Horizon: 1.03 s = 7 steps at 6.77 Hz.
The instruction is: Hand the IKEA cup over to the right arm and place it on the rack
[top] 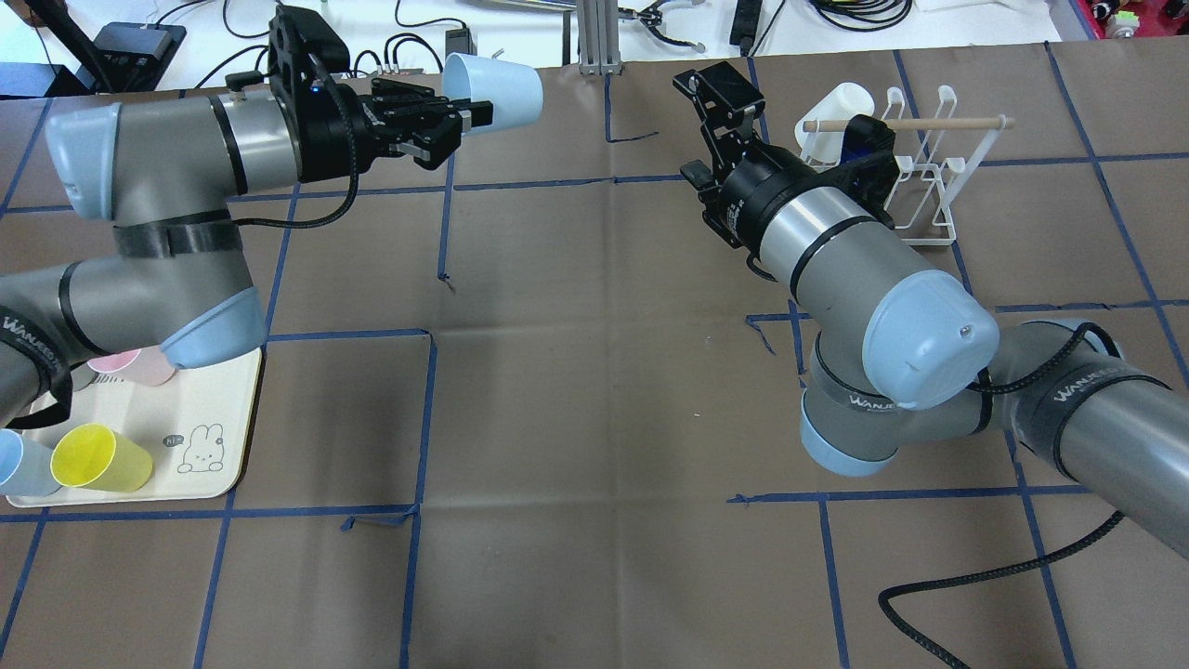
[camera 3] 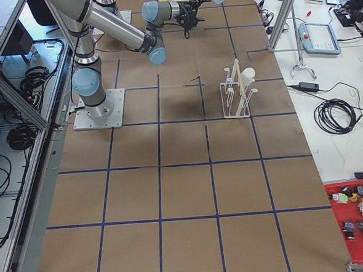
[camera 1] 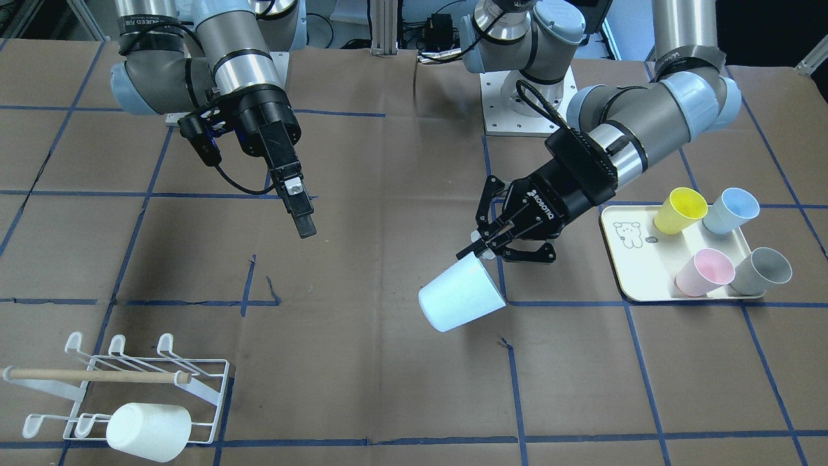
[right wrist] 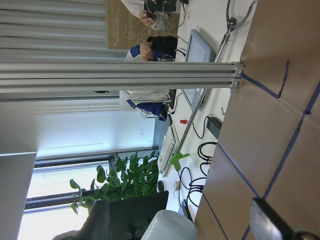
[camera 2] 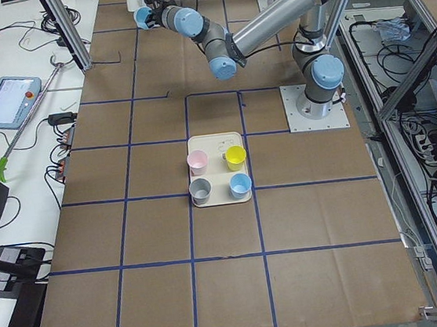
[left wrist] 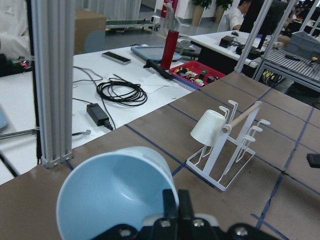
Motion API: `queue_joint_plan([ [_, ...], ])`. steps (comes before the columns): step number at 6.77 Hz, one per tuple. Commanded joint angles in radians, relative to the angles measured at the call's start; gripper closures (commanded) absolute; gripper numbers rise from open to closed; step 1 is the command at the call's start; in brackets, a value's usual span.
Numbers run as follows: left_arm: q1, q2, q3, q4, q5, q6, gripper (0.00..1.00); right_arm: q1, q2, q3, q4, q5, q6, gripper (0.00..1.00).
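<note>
Pale-blue cup (camera 1: 460, 294) hung tipped over the bench (camera 1: 388, 388), clenched at its rim by the left pincer (camera 1: 482, 251), its body seemingly offered to the right pincer (camera 1: 301, 217), which hovered apart with fingers parted, far from the rack (camera 1: 97, 375).

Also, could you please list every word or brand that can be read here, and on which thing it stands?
"ROBOTIQ": on the black two-fingered left gripper, shut on the light-blue plastic cup.
"WANJEO" (last letters unsure): on the black band around the grey right arm.
Small dark badge on the cream rectangular tray: too small to read.
</note>
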State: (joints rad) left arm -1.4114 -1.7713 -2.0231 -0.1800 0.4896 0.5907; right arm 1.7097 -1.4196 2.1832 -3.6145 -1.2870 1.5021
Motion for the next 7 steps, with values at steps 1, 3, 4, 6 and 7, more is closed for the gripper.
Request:
queue_joint_plan([
  [1, -0.035, -0.013, -0.124, 0.268, -0.025, -0.067, 0.96, 0.005, -0.001, 0.004, 0.002, 0.006, 0.001, 0.0],
  [3, -0.07, -0.036, -0.215, 0.552, -0.014, -0.22, 0.96, 0.025, 0.002, 0.003, 0.005, 0.0, 0.013, 0.0],
  [4, -0.072, -0.072, -0.212, 0.656, -0.011, -0.309, 0.94, 0.031, 0.001, 0.001, 0.078, 0.002, 0.018, 0.0],
  [6, -0.074, -0.071, -0.177, 0.68, -0.01, -0.386, 0.91, 0.037, -0.002, 0.001, 0.115, -0.003, 0.064, 0.0],
  [7, -0.074, -0.074, -0.177, 0.68, -0.01, -0.39, 0.91, 0.042, -0.005, -0.003, 0.158, -0.003, 0.088, 0.0],
])
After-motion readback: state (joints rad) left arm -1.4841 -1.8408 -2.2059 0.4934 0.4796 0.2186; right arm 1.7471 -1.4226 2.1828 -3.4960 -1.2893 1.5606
